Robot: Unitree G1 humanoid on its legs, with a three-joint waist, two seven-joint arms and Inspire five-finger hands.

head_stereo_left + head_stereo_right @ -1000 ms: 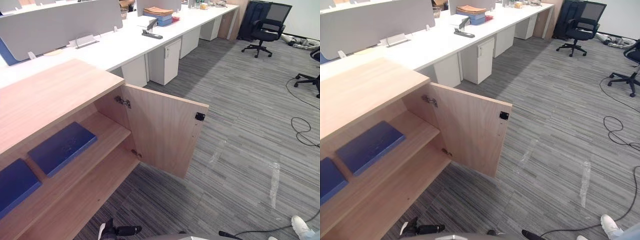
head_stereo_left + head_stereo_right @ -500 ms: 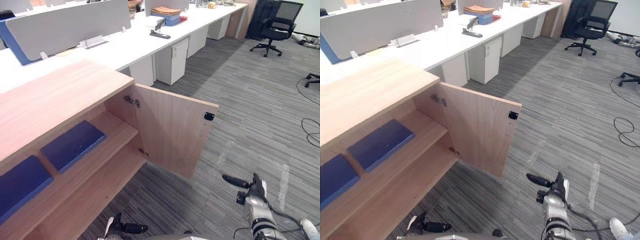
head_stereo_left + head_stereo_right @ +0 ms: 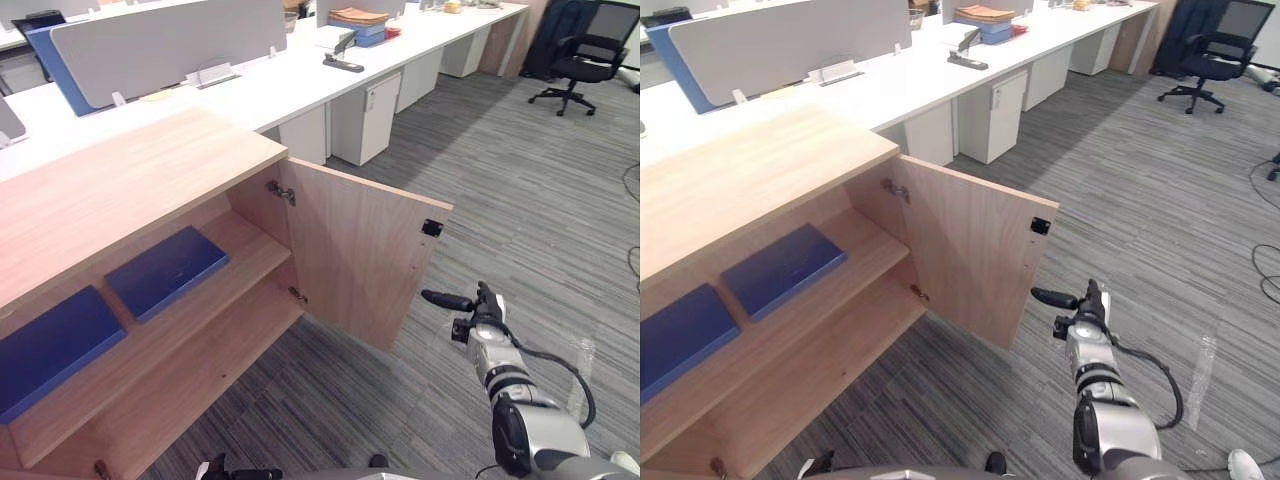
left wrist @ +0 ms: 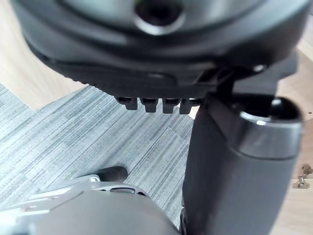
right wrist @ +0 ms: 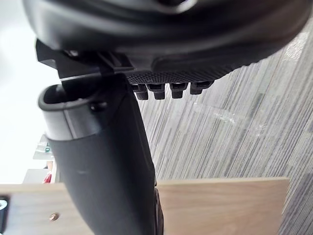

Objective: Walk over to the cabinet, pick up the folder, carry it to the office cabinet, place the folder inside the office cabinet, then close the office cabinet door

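Item, door stage: we log the right hand [image 3: 476, 316], empty and slack-fingered, newly risen at lower right near the open cabinet door [image 3: 365, 255] (closing looks next), blue folder [image 3: 165, 270] flat on the shelf [image 3: 245, 252] at left, left hand [image 4: 146, 49] idle, relaxed.

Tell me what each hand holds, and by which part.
Nothing. The right hand, near the open cabinet door, is empty; so is the left hand.

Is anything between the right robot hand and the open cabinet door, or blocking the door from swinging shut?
Nothing visible. The right robot hand hangs just off the cabinet door at its free edge, only bare carpet between. Both blue folders lie on the shelf inside, apparently behind its front edge, so the swing looks clear.
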